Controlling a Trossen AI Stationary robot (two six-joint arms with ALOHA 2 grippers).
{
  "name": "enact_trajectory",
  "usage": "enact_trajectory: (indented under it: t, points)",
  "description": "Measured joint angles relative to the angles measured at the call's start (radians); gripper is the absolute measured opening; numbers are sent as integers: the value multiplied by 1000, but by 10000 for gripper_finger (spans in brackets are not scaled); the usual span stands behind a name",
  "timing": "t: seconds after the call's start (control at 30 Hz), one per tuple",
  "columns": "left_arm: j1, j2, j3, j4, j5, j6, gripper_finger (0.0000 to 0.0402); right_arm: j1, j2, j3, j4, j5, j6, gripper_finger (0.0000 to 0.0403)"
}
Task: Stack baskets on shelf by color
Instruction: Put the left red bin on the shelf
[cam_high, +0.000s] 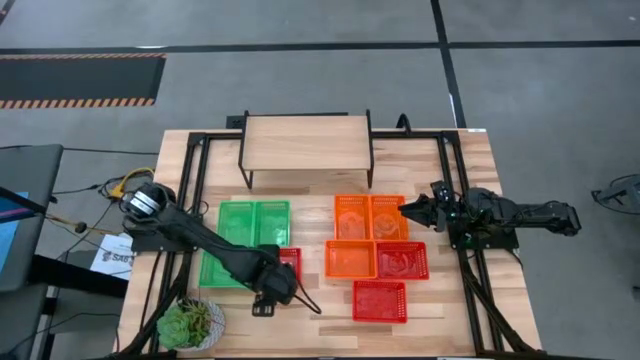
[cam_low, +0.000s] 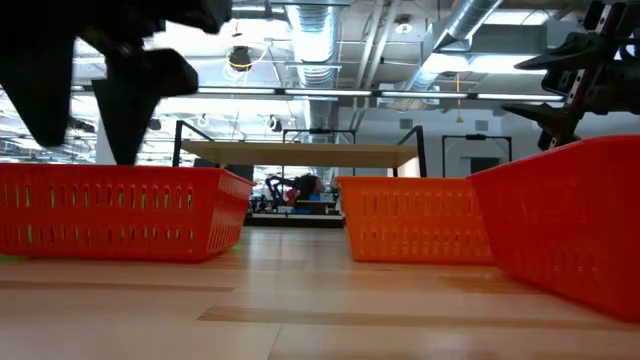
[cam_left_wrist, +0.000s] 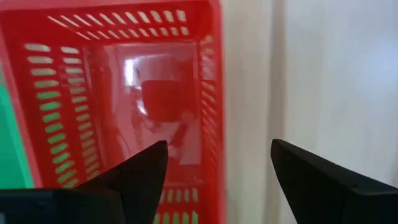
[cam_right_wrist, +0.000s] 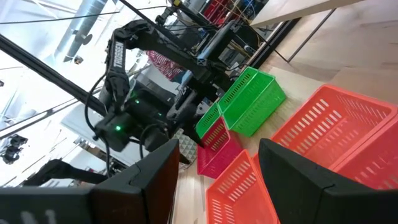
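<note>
A: Where is the left hand (cam_high: 275, 290) placed?

B: Above the red basket (cam_high: 289, 262) beside the green baskets (cam_high: 245, 243), fingers wide, nothing held. In the wrist view the basket's near long wall is seen between them.

A: The right hand (cam_high: 408, 210)?

B: Wide too (waiting above the orange baskets (cam_high: 370, 216)). The shelf (cam_high: 306, 143) stands bare across the tabletop (cam_high: 470, 160); grey floor lies beyond.

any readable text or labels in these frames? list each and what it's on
"TROSSEN": white letters on the left arm, seen in the right wrist view.
White paper at the table's left edge, high view: dark print, too small to read.
Baskets and shelf: no text visible.
</note>
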Motion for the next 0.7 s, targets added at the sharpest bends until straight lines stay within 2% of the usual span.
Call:
enact_trajectory:
  t: [0.17,0.3,0.4,0.7]
  points:
    - [19,34,-3,11,-14,0,271,0,0,0,-1,-1,0,244]
    - [24,34,-17,13,-14,-1,243,0,0,0,-1,-1,0,244]
    - [25,34,-18,14,1,-1,202,0,0,0,-1,-2,-1,244]
    - [24,34,-18,109,29,-8,41,0,0,0,-1,-3,-3,244]
